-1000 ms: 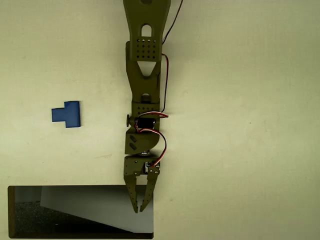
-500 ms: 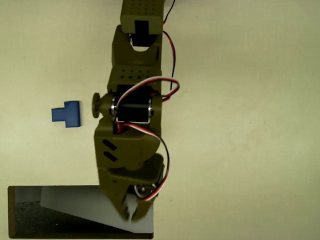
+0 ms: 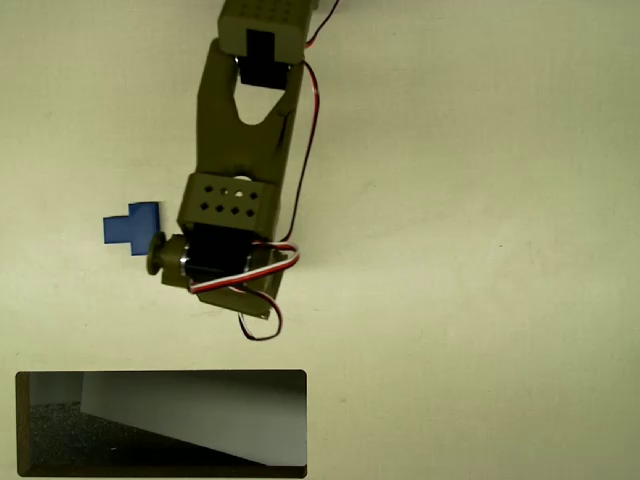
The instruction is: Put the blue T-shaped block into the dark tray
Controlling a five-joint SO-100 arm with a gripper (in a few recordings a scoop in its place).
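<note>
One blue T-shaped block lies flat on the pale surface, at the left of the overhead view, well apart from the dark tray along the bottom edge. One olive arm reaches down from the top, its wrist just beside the block's right edge, likely placed there to come down on it. The pincer is hidden beneath the arm's body, so I cannot tell whether it is open or closed. One tray, with a pale slanted patch inside; the block is not yet in it.
</note>
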